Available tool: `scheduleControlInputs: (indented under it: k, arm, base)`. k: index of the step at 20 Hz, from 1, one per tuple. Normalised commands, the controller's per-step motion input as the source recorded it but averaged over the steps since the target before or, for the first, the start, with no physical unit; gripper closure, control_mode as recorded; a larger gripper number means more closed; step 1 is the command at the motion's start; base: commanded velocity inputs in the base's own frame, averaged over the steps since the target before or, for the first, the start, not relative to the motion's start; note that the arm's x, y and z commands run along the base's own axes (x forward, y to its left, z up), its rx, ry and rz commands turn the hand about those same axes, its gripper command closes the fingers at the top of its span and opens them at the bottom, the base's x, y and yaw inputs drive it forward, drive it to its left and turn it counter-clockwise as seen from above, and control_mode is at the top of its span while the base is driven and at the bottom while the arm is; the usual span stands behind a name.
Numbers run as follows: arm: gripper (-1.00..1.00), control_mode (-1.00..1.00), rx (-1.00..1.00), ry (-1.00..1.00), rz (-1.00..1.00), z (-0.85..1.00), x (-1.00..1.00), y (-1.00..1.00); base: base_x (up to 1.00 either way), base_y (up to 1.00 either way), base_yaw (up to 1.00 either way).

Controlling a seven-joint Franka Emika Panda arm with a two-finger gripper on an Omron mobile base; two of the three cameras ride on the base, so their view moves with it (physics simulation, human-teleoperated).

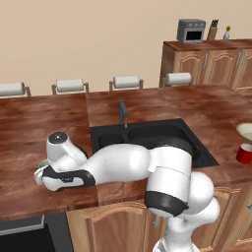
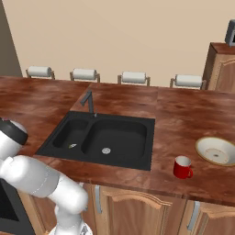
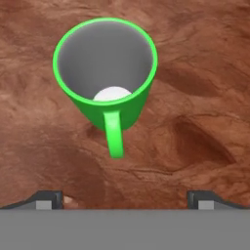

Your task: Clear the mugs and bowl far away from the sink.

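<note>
Here, item one: green mug (image 3: pixel 105 78), upright on the wooden tabletop (image 3: pixel 195 73), left of the sink (image 2: pixel 98 135) where my arm reaches out low over the wood. Through the hand view I look down into its open mouth; the handle points back toward me, between the two finger tips at the bottom edge. The gripper (image 3: pixel 125 199) hangs above the mug with fingers (image 3: pixel 48 199) spread wide, released, nothing between them, not touching the mug.

Handling, as I judge it: small, rigid, likely light, with a smooth glazed-looking wall that may slip under a weak pinch. Best hold, I think, is across the rim, one finger inside and one outside the wall, or across the whole body if the spread allows. The handle is thin and would let the mug swing. An upright mug can tip if one finger lands first.

Item two: red mug (image 2: pixel 182 167), upright on the tabletop right of the sink, handle toward the right, untouched. Same handling expected.

Item three: bowl (image 2: pixel 216 150), wide and shallow, cream inside with a tan rim, just beyond the red mug to the right. Stiff, probably heavier than a mug; the rim edge is the only place I can pinch.

None of the three is yet cleared.
</note>
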Motion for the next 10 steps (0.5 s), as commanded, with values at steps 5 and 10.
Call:
scheduleControlInputs:
  k: [5, 10]
  arm:
    - [-1.0, -1.0, 0.01, 0.0, 0.0, -0.12, 0.24, 0.16]
    - [-1.0, -1.0, 0.01, 0.0, 0.0, -0.11, 0.27, 0.16]
  base:
    - [0.0, 0.0, 0.0]
    - [0.0, 0.0, 0.0]
